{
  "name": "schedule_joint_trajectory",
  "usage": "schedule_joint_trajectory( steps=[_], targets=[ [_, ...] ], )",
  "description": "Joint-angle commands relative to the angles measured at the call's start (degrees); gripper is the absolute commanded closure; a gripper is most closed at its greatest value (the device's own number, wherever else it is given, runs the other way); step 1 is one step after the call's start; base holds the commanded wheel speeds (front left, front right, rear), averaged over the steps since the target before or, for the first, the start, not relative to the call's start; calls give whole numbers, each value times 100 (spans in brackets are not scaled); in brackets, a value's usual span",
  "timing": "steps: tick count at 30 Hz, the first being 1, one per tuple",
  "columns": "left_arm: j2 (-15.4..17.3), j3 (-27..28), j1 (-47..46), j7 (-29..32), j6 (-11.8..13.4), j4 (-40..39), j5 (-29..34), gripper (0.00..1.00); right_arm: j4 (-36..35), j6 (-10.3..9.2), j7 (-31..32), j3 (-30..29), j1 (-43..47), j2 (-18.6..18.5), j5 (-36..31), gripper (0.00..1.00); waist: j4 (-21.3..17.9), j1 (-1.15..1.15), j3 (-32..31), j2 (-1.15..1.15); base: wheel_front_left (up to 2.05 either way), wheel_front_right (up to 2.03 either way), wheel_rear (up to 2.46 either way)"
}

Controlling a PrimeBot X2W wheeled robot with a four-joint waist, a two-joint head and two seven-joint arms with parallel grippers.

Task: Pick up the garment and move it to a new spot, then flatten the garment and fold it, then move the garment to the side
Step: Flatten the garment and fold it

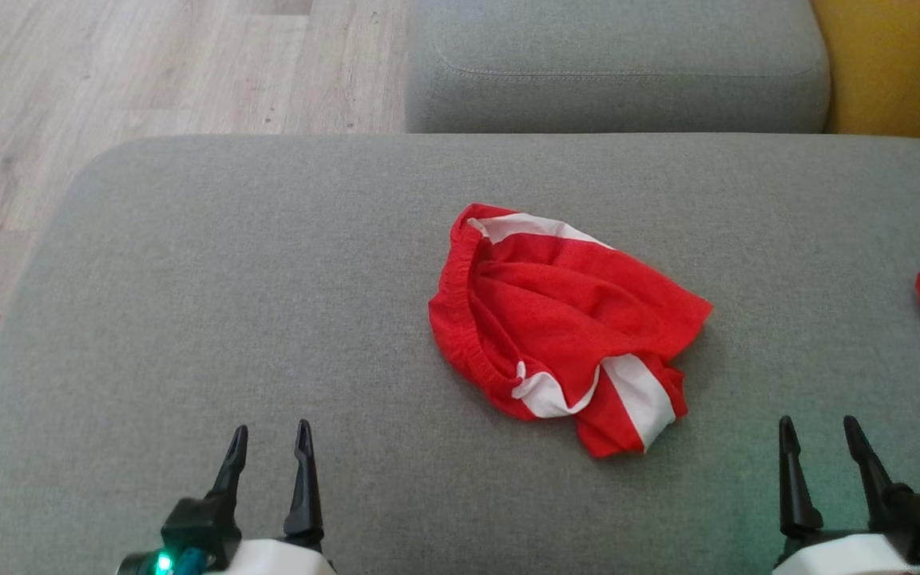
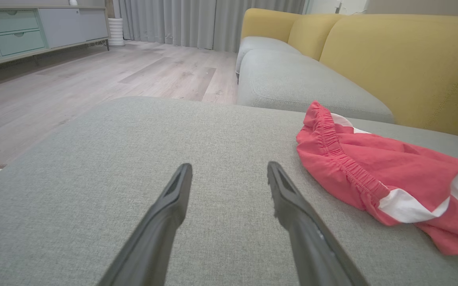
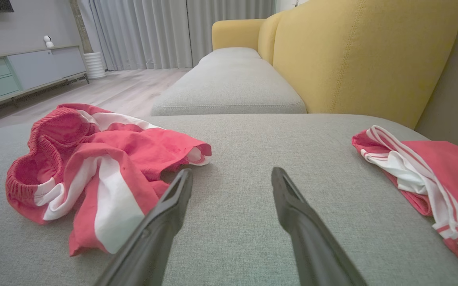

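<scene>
Red shorts (image 1: 560,327) sit crumpled mid-frame on the grey cushion (image 1: 228,279). Left gripper (image 1: 270,447) and right gripper (image 1: 821,439) wait wide open and empty at the bottom corners, probably parked before the pickup.

We see the garment (image 1: 564,319) as soft, matt red cloth with white panels (its waistband gathered and ribbed). The grey cushion (image 1: 268,279) is a coarse woven fabric. The floor (image 1: 109,72) looks like pale wood with a faint sheen. The left end effector (image 1: 271,431) and right end effector (image 1: 818,423) look like dark matt plastic.
</scene>
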Motion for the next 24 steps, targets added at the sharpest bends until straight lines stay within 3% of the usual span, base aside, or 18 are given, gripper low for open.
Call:
schedule_joint_trajectory(
  steps=[1,9,15,18,21,24],
  targets=[
    [-6,221,-228,-44,-31,-144,25,0,-152,39,-70,145,-136,-44,19,0,-7,0,5,0,0,0,0],
    [-6,-59,-444,-45,-90,-221,55,0,-135,39,-70,266,-197,-44,49,0,-165,0,56,0,0,0,0],
    [-6,-1177,-1245,-25,-500,-31,50,0,-203,39,-70,352,-291,-44,61,0,-422,0,192,0,0,0,0],
    [-6,-1807,-1890,327,-680,348,-3,0,-251,39,-70,397,-361,-44,73,0,-553,0,341,0,0,0,0],
    [-6,-2230,-2482,814,-648,831,-104,0,-282,39,-70,451,-448,-44,90,0,-711,0,479,0,0,0,0],
    [-6,-2484,-3033,1421,-383,1530,-184,0,-297,39,-70,502,-516,-44,131,0,-886,0,594,0,0,0,0]
  ],
)
